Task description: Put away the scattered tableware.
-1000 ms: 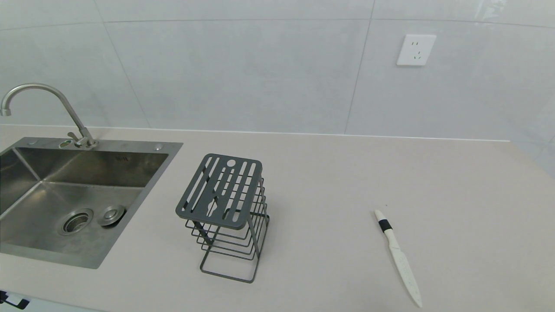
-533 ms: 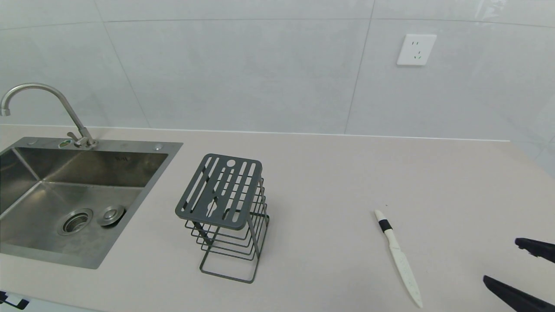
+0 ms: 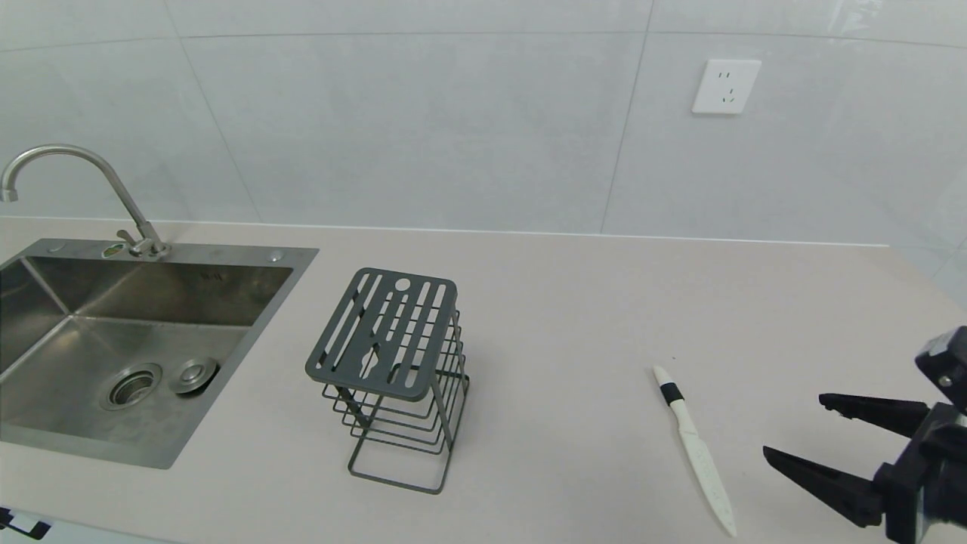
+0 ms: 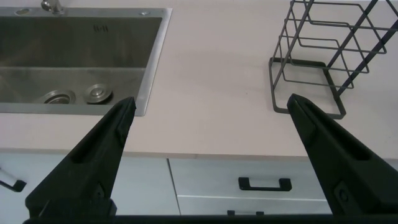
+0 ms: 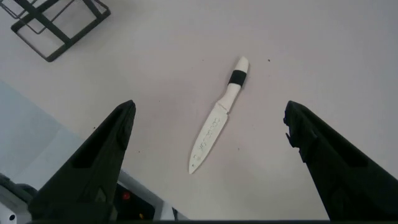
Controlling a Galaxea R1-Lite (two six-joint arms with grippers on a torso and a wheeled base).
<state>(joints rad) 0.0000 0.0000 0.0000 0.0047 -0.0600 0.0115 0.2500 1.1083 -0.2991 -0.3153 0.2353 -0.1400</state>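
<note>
— Gaping wide, the left gripper (image 4: 210, 102) hangs by the counter (image 4: 211, 56) front; the right gripper (image 3: 793, 425), equally spread, sits just beside the white knife (image 3: 691, 446) lying on it. Pick-up is the step, I'd say.
— Next: straddle the handle (image 3: 675, 400), close, carry to the slotted rack (image 3: 385, 340). Print?
— Blade marks, unreadable.

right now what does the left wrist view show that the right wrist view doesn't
Left wrist view, not right wrist view: the stainless steel sink with its drain, a white drawer with a black handle below the counter edge, and the open left pincer.
Right wrist view, not left wrist view: the white knife with a black band lying flat, and the open right pincer.
Both: the dark grey wire rack and the pale beige countertop.
</note>
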